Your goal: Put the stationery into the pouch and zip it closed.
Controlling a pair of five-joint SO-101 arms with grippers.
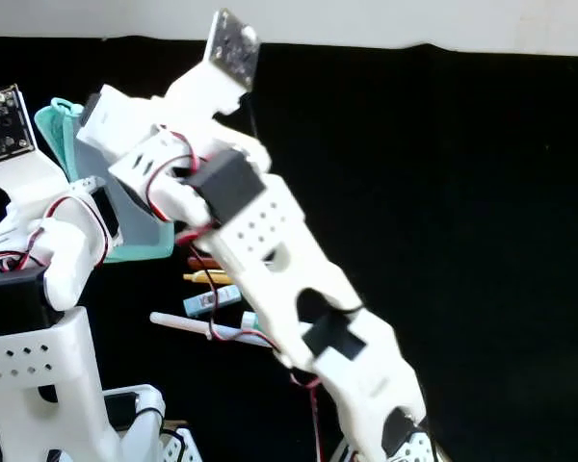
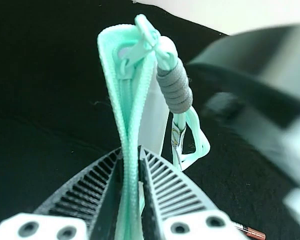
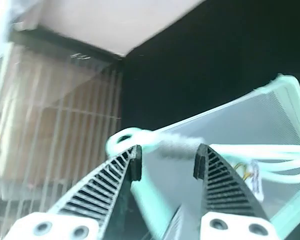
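The mint green pouch [image 1: 143, 243] is held up off the black table at the left. My left gripper [image 2: 131, 167] is shut on its zipper edge [image 2: 121, 100], pinching the fabric between both pads. The zipper pull, a mint cord with a grey bead [image 2: 175, 86], hangs beside that edge. My right gripper [image 3: 166, 161] is open at the pouch's upper end, and the grey bead [image 3: 171, 148] lies just beyond its tips, between them. In the high view the right arm [image 1: 270, 250] stretches across to the pouch. Several pens [image 1: 210, 279] lie on the table under it.
A white pen [image 1: 188, 324] and a light blue marker [image 1: 212, 300] lie near the right arm's middle. A red-brown pen tip [image 2: 251, 232] shows on the table. The left arm's base [image 1: 39, 385] stands at the front left. The table's right half is bare black cloth.
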